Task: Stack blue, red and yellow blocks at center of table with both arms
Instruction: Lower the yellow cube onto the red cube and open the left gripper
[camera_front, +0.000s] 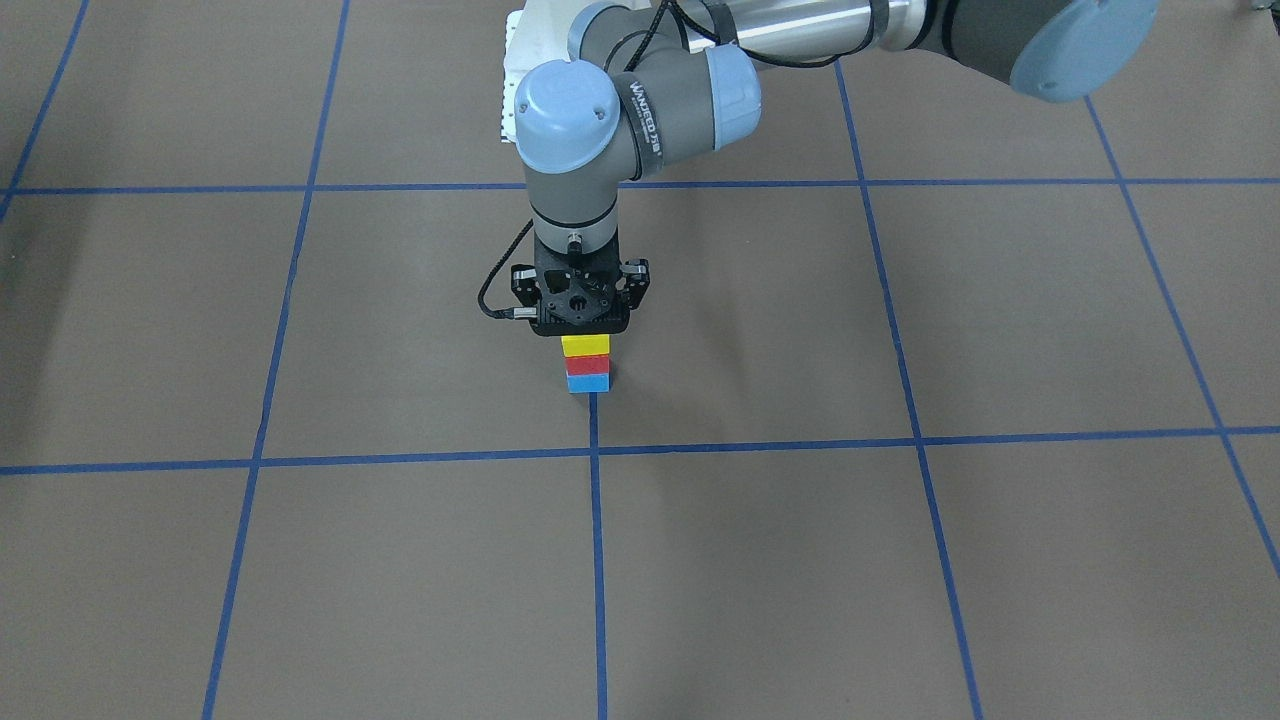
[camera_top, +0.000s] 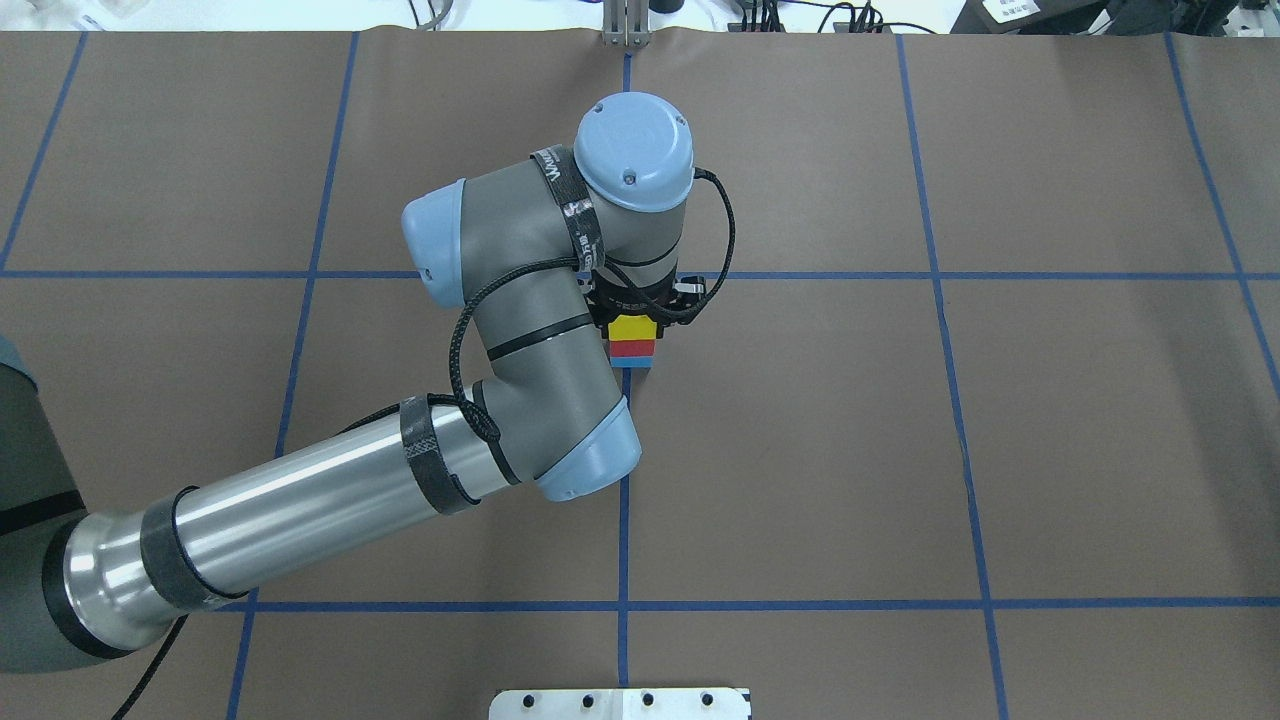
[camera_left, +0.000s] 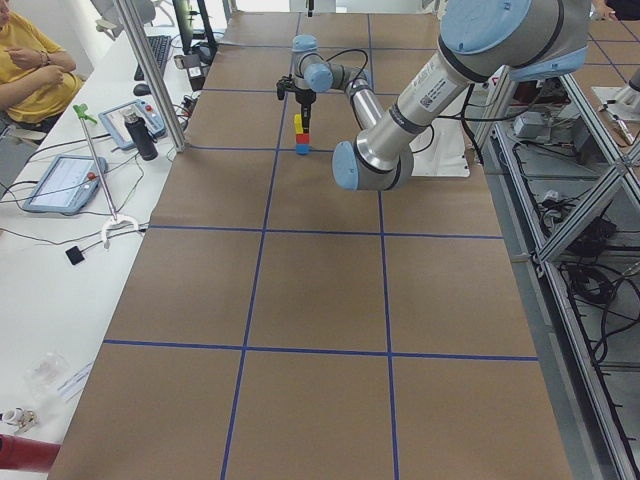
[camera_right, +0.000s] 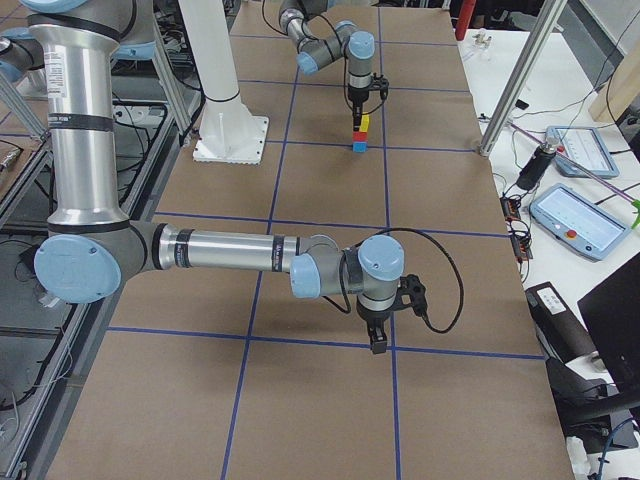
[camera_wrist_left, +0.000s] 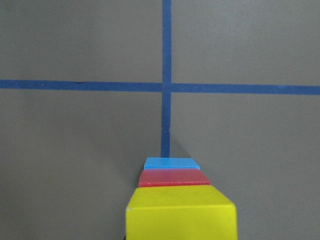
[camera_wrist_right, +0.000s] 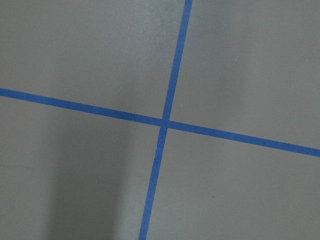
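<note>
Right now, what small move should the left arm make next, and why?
Probably lift the left gripper straight up, releasing first. It is closed on the yellow block, which sits on the red block, on the blue block: the task looks done, and a sideways move might topple it.

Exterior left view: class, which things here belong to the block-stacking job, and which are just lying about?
Job:
yellow block
red block
blue block
table
left claw
right claw

Lying about, on the white side bench:
tablet
black cylinder
keyboard
</note>
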